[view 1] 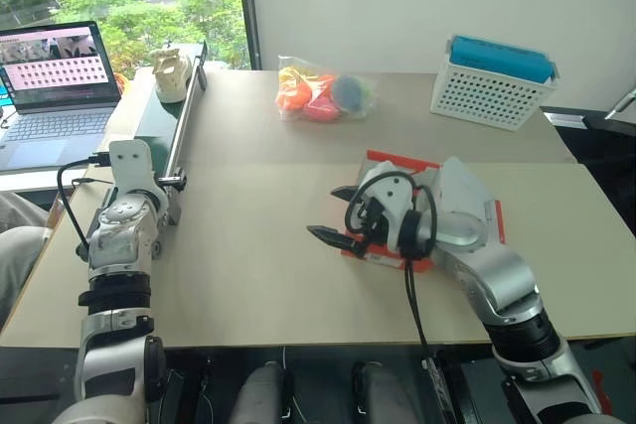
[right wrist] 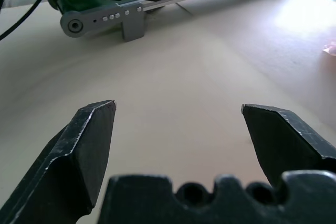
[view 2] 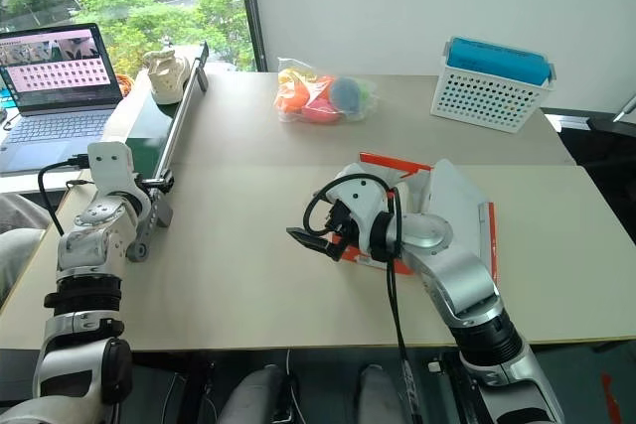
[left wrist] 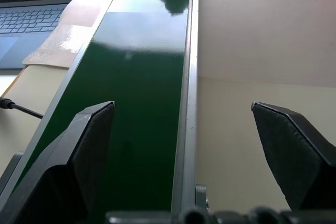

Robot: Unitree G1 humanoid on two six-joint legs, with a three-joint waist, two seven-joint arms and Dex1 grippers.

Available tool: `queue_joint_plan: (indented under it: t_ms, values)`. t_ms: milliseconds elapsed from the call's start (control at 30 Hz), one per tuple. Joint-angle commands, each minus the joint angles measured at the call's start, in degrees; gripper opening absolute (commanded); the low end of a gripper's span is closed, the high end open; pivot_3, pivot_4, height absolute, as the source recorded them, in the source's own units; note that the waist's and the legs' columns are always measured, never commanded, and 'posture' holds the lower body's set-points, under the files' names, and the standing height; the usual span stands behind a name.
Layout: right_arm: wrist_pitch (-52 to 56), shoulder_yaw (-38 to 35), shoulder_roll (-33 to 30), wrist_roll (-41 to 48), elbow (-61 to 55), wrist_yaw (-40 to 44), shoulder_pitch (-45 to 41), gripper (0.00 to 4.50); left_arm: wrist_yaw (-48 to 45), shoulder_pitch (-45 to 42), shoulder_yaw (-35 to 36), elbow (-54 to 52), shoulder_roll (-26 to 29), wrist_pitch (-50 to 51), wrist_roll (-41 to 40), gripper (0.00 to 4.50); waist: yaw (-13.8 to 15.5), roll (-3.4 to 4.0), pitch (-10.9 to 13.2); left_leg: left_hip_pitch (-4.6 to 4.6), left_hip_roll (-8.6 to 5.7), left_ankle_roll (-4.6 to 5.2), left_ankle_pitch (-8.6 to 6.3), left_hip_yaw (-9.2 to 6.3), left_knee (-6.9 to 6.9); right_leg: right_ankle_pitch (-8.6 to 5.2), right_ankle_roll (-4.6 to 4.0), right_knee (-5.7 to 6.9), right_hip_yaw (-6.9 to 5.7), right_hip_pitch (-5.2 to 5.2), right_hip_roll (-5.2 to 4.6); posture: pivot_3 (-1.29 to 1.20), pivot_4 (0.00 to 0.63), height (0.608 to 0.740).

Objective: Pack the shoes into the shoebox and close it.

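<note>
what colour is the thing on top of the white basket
Blue; the white basket carries a blue top, clearest in the left eye view.

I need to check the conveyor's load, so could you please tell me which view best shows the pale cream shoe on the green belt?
The left eye view: the pale cream shoe sits unobstructed at the far end of the green conveyor belt. The right eye view shows it similarly; the left wrist view catches just a dark reflection on the belt.
</note>
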Motion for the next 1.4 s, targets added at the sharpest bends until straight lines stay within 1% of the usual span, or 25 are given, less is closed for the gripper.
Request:
queue_joint_plan:
  t_ms: [33, 300, 767, 1100, 1300, 1400]
  values:
    - [-0.08, 0.13, 0.52, -0.35, -2.08, -0.51, 0.07, 4.50, -0.51, -1.94, 0.92, 1.09, 2.08, -0.67, 0.11, 4.47, -0.01, 0.00, 0.00, 0.00, 0.00, 0.00, 0.00, 0.00, 0.00, 0.00, 0.00, 0.00, 0.00, 0.00, 0.00, 0.00, 0.150, 0.705]
    - [-0.12, -0.09, 0.98, -0.59, -2.17, -1.25, 0.51, 4.50, -0.90, -2.40, 0.73, 3.13, 2.98, -1.52, 0.14, 4.47, -0.04, 0.00, 0.00, 0.00, -0.01, 0.00, 0.00, 0.01, 0.01, 0.00, 0.00, 0.02, 0.00, 0.00, 0.00, 0.00, 0.150, 0.705]
    - [0.97, -0.51, 2.23, -0.64, -3.02, -3.56, 1.09, 4.50, -1.09, -2.26, 0.62, 3.98, 2.82, -2.29, 0.25, 4.47, -0.09, -0.01, -0.01, 0.00, -0.01, 0.00, 0.00, 0.02, 0.01, 0.00, 0.00, 0.04, 0.00, 0.00, 0.00, 0.00, 0.150, 0.705]
    - [1.53, -1.09, 2.79, -0.07, -3.31, -4.30, 0.91, 4.50, 1.61, -3.03, 1.41, 6.81, 3.57, -3.04, 0.87, 4.47, -0.11, -0.02, -0.01, 0.00, -0.01, 0.00, 0.00, 0.01, 0.01, 0.00, 0.00, 0.06, 0.00, 0.00, 0.00, 0.00, 0.150, 0.705]
    - [1.98, -1.73, 2.94, 0.31, -3.61, -4.72, 0.36, 4.50, 1.04, -3.78, 1.73, 7.04, 2.37, -1.85, -0.82, 4.47, -0.21, -0.02, -0.02, 0.00, -0.01, 0.00, 0.00, 0.02, 0.01, 0.00, 0.00, 0.07, 0.00, 0.00, 0.00, 0.00, 0.150, 0.705]
    - [2.24, -2.08, 3.06, 0.29, -3.71, -4.83, 0.01, 4.50, 1.66, -4.52, 3.30, 6.94, 1.63, -1.56, -2.34, 3.70, -0.18, -0.03, -0.02, 0.00, -0.01, -0.01, 0.00, 0.02, 0.03, 0.00, 0.00, 0.07, 0.00, 0.00, 0.00, 0.00, 0.150, 0.705]
